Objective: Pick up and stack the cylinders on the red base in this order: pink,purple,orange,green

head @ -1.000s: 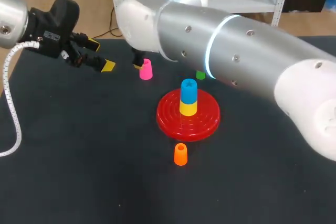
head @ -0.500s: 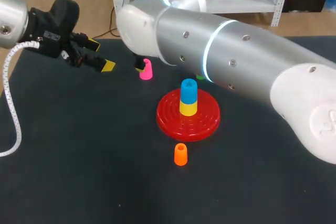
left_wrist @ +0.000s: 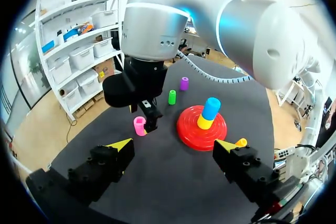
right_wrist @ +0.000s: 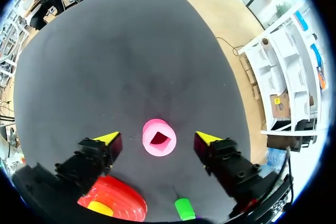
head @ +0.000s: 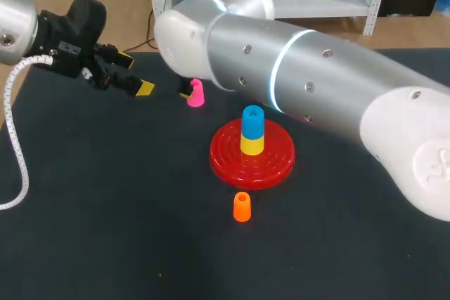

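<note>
Hovering right gripper (right_wrist: 157, 138): jaws apart, pink cylinder (right_wrist: 159, 139) between them, untouched.
Left gripper (head: 135, 73): jaws apart, empty, above table (head: 105, 209) left.
Base (head: 275, 161): yellow cylinder (head: 252, 145), blue cylinder (head: 253, 121) stacked.

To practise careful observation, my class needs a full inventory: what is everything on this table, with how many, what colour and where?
table: one, black, under everything
base: one, red, mid-table
yellow cylinder: one, yellow, on the base
blue cylinder: one, blue, stacked on the yellow cylinder
orange cylinder: one, orange, on the table, on the robot's side of the base
pink cylinder: one, pink, on the table past the base
green cylinder: one, green, on the table past the base
purple cylinder: one, purple, to the right of the green cylinder
left tool: one, black with yellow tips, open, empty, over the table's left side
right tool: one, black with yellow tips, open, a finger on either side of the pink cylinder with gaps
</note>
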